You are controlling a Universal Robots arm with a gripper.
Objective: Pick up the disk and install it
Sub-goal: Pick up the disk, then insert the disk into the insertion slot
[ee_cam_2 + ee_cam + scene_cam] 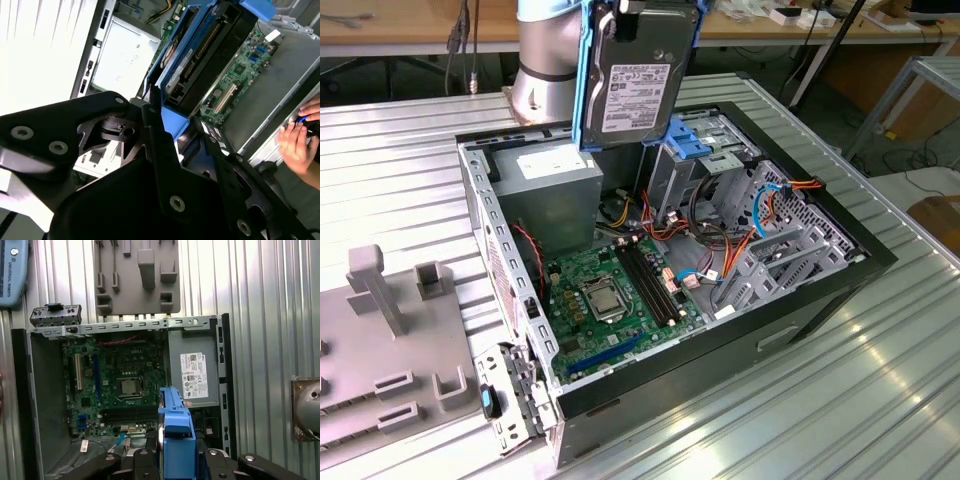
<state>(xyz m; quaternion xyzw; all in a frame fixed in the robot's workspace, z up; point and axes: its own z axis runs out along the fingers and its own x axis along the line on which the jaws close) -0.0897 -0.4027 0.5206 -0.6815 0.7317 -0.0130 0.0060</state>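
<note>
The disk (638, 80) hangs upright above the back of the open computer case (820, 290), its silvery labelled face toward the exterior view and blue rails along its edges. My gripper (642, 8) grips it from above at the exterior view's top edge and is shut on it. In the second wrist view my gripper (175, 130) clamps the blue rail, and the disk (200, 55) extends away over the motherboard. In the first wrist view the disk (176, 440) appears edge-on as a blue strip in my gripper (175, 462), over the case interior.
Inside the case lie the motherboard (610, 290), a grey power supply box with a white label (555, 180) and a metal cage with a blue latch (695, 140). A grey fixture plate (380, 340) lies at the exterior view's left. A person's hands hold a dark object beyond the case edge.
</note>
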